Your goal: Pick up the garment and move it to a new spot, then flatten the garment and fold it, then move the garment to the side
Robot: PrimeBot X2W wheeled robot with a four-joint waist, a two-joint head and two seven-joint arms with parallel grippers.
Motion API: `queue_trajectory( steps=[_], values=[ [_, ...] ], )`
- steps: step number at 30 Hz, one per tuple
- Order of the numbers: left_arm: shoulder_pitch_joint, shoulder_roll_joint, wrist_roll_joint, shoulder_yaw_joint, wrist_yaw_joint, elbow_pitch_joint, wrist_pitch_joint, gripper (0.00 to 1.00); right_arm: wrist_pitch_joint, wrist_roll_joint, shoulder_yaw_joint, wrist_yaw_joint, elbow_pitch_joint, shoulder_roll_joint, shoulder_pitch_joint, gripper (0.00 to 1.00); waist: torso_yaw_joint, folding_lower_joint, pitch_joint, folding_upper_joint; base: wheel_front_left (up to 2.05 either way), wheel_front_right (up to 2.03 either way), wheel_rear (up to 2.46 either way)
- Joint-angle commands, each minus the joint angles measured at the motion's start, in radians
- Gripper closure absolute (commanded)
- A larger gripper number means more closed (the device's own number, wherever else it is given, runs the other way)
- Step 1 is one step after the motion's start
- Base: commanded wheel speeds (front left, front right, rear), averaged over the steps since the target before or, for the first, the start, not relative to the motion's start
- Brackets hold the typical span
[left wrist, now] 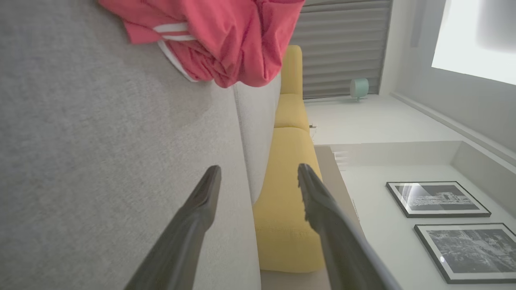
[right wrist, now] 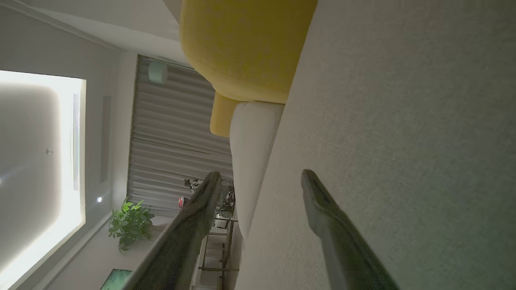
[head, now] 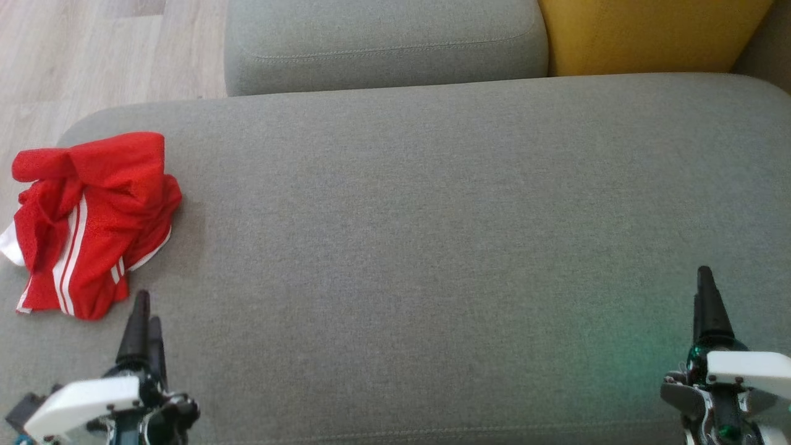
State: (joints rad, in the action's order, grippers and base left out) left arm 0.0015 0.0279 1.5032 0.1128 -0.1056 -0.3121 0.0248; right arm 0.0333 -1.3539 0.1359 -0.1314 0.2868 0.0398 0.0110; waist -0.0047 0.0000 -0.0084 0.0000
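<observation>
Crumpled red garment (head: 93, 222) on the grey cushion (head: 432, 216), long axis (stripes too) running near-to-far; left claw (left wrist: 259, 168) and right claw (right wrist: 262, 174) spread wide, empty

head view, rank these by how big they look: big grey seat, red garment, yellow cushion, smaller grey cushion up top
1. big grey seat
2. smaller grey cushion, cut by the top edge
3. red garment and yellow cushion: about alike; the cushion is cropped and farther off, so unranked
</observation>
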Motion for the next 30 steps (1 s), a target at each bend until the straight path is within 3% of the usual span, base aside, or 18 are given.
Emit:
queue_trajectory(
  steps=[1, 9, 19, 30],
  values=[
    [-0.059, 0.011, -0.023, 0.021, 0.001, 0.05, -0.008, 0.0, -0.014, 0.04, -0.003, 0.0, -0.048, 0.004, 0.05, 0.0, 0.0, 0.0, 0.0, 0.0, 0.0, 0.0, 0.0],
    [-0.066, 0.012, -0.139, 0.021, 0.016, 0.144, -0.032, 0.0, -0.038, 0.214, -0.021, 0.0, -0.121, 0.005, 0.062, 0.0, -0.002, 0.0, -0.001, 0.0, 0.0, 0.0, 0.0],
    [-0.051, 0.014, -0.403, -0.097, 0.05, 0.241, -0.064, 0.0, -0.07, 0.479, -0.093, 0.0, -0.186, 0.006, 0.068, 0.0, -0.008, 0.0, -0.005, 0.0, 0.0, 0.0, 0.0],
    [-0.05, 0.026, -0.688, -0.215, 0.076, 0.262, -0.096, 0.0, -0.103, 0.684, -0.128, 0.0, -0.191, 0.006, 0.059, 0.0, -0.018, 0.0, -0.008, 0.0, 0.0, 0.0, 0.0]
  ],
)
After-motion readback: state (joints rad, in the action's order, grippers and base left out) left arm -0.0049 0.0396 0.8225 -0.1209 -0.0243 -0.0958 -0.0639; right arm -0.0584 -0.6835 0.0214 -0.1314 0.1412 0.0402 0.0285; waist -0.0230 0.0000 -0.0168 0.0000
